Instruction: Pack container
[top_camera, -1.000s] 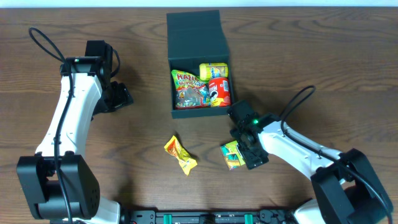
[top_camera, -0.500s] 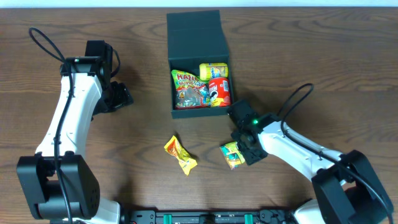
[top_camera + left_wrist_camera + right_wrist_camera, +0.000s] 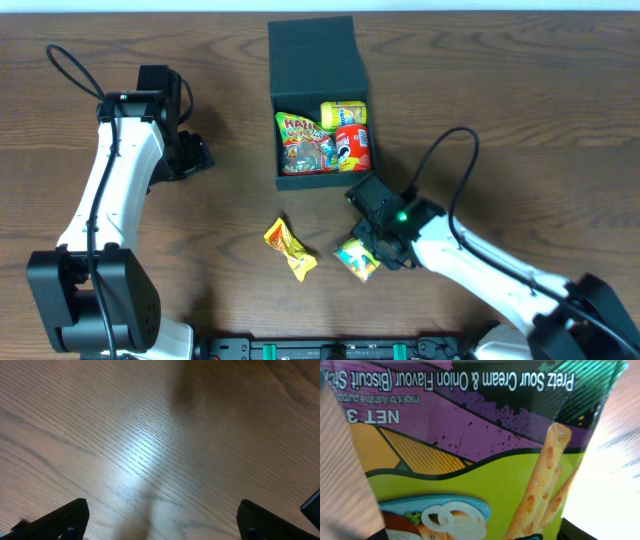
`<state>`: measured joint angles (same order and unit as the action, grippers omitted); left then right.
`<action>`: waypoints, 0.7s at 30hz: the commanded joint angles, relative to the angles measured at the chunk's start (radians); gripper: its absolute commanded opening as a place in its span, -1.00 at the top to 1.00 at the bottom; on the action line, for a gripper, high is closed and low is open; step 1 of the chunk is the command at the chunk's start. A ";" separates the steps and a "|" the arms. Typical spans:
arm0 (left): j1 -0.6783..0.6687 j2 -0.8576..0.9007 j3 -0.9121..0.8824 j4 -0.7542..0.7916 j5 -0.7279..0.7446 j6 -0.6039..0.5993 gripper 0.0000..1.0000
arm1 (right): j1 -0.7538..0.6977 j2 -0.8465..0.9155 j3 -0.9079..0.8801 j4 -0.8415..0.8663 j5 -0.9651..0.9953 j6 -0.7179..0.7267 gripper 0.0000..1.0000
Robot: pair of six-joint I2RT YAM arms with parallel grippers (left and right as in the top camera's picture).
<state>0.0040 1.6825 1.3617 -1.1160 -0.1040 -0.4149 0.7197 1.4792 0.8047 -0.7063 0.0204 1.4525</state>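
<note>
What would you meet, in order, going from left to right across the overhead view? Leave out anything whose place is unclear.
left gripper → yellow snack packet → green Pretz packet → right arm. The container spans the width of both packets, so it is left out.

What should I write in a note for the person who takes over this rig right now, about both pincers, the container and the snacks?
Left pincer: open, empty, over the bare table, left of the container.
Right pincer: around the Pretz packet, in front of the container; whether it grips firmly cannot be told.
Done: the container stands open, holding a Haribo bag, a yellow packet and a red can.
Left: the Pretz packet and the yellow wrapper beside it are not yet inside.
</note>
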 commanded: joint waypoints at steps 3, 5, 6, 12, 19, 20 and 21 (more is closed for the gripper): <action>0.003 0.004 -0.004 -0.002 0.000 -0.004 -0.90 | 0.063 -0.040 0.058 -0.006 -0.010 -0.183 -0.12; 0.003 0.005 -0.004 -0.002 0.000 -0.004 -0.90 | 0.078 -0.039 0.097 -0.018 -0.010 -0.229 -0.11; 0.003 0.005 -0.004 -0.002 0.000 -0.004 -0.90 | 0.083 -0.039 0.121 -0.025 -0.009 -0.251 -0.11; 0.003 0.004 -0.004 -0.002 0.000 -0.004 -0.90 | 0.094 -0.028 0.266 -0.053 -0.002 -0.398 -0.13; 0.003 0.005 -0.004 -0.002 0.000 -0.004 -0.90 | 0.084 0.100 0.527 -0.206 0.068 -0.587 -0.14; 0.003 0.005 -0.004 -0.002 0.000 -0.004 -0.90 | 0.080 0.128 0.572 -0.225 0.079 -0.618 -0.14; 0.003 0.004 -0.004 -0.002 0.000 -0.004 -0.91 | 0.077 0.149 0.604 -0.235 0.085 -0.639 -0.14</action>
<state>0.0040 1.6825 1.3617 -1.1156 -0.1040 -0.4149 0.8013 1.5661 1.3128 -0.9257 0.0467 0.9459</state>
